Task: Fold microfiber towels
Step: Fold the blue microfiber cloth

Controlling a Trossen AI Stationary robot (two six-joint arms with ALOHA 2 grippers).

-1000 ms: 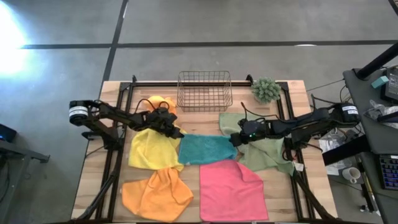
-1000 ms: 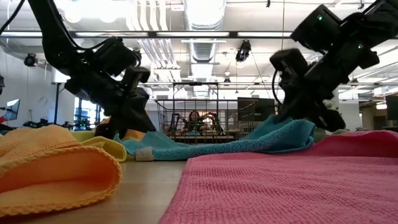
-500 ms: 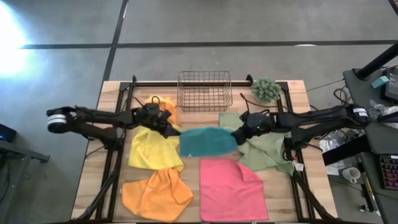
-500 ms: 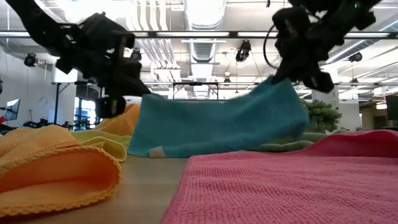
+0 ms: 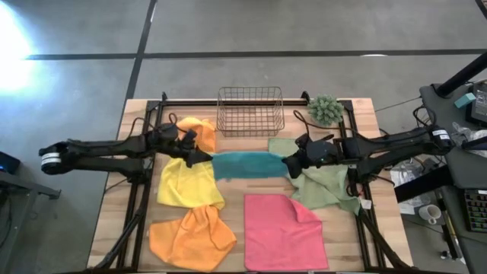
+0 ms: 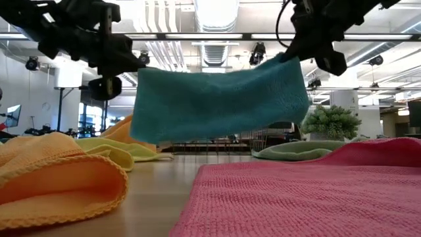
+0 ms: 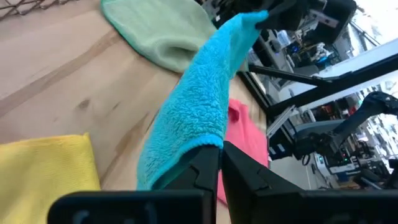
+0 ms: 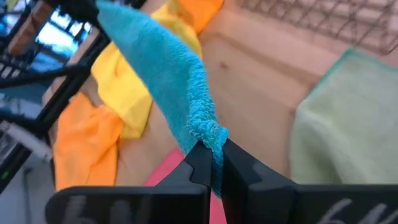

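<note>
A teal towel (image 5: 245, 164) hangs in the air over the middle of the table, stretched between my two grippers. My left gripper (image 5: 204, 157) is shut on its left end and my right gripper (image 5: 289, 166) is shut on its right end. In the low view the teal towel (image 6: 220, 105) hangs as a flat sheet, its lower edge clear of the table. Lying flat or rumpled on the table are a yellow towel (image 5: 186, 183), two orange towels (image 5: 190, 237) (image 5: 199, 129), a pink towel (image 5: 283, 232) and an olive green towel (image 5: 323, 183). My left gripper pinches the teal towel's upper left corner (image 7: 204, 142) between its two fingers, coming nearly level from the table's left. The towel hangs below the hold, clear of the table, its top edge drawn taut toward the other gripper. My right gripper pinches the teal towel's upper right corner (image 8: 210, 135) between its two fingers, slanting down from the table's right. The cloth bunches at the fingers and hangs clear of the table, its top edge taut.
A wire basket (image 5: 250, 110) stands at the table's far edge, with a small green spiky plant (image 5: 326, 110) to its right. Bare wood (image 5: 251, 143) shows between the basket and the hanging towel. Black frame rails (image 5: 141, 198) run along both table sides.
Both grippers have risen with the teal towel's two corners. The towel, which lay flat on the table, has been lifted clear and now hangs as a sheet between them, its top edge drawn taut.
</note>
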